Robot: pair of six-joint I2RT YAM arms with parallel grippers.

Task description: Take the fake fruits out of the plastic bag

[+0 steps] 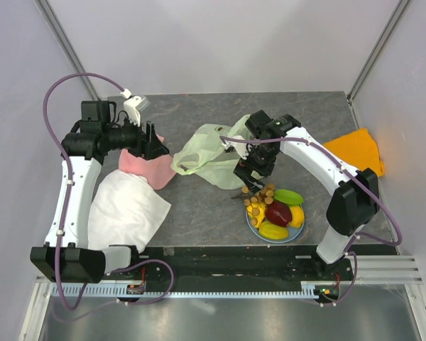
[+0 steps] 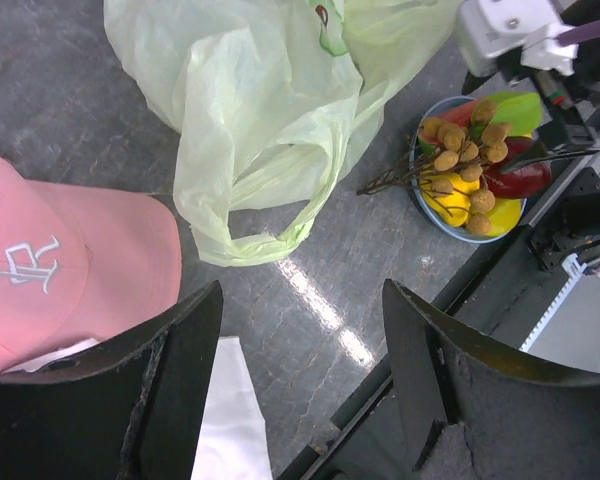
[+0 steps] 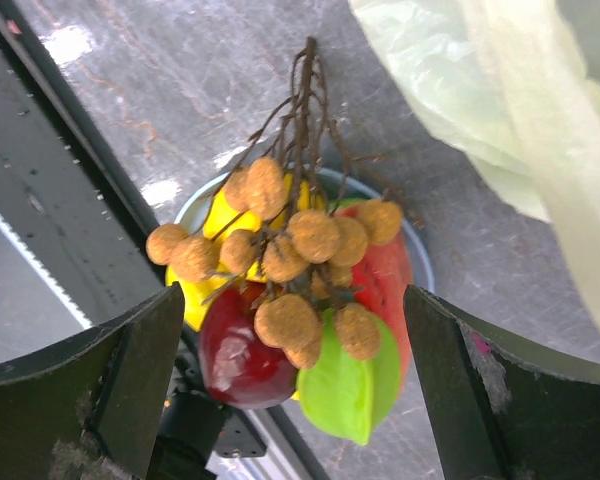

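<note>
The plastic bag (image 1: pixel 209 153) lies crumpled mid-table; it also shows in the left wrist view (image 2: pixel 270 110) and the right wrist view (image 3: pixel 500 110). The fake fruits sit piled on a light-blue plate (image 1: pixel 253 227): a brown cluster on twigs (image 1: pixel 261 195) (image 3: pixel 300 250) (image 2: pixel 465 150), a dark red one (image 1: pixel 277 212) (image 3: pixel 235 360), a green one (image 1: pixel 289 197) (image 3: pixel 350 390), and yellow ones (image 1: pixel 273 231). My right gripper (image 1: pixel 248 177) (image 3: pixel 292 300) is open and empty, hovering over the plate between bag and fruits. My left gripper (image 1: pixel 153 147) (image 2: pixel 300 300) is open and empty, left of the bag.
A pink cap (image 1: pixel 149 167) (image 2: pixel 70 270) lies under my left gripper, partly on a white folded cloth (image 1: pixel 128 209) (image 2: pixel 225 420). An orange cloth (image 1: pixel 358 149) lies at the far right. The plate's rim (image 3: pixel 195 205) is close to the table's front edge and rail.
</note>
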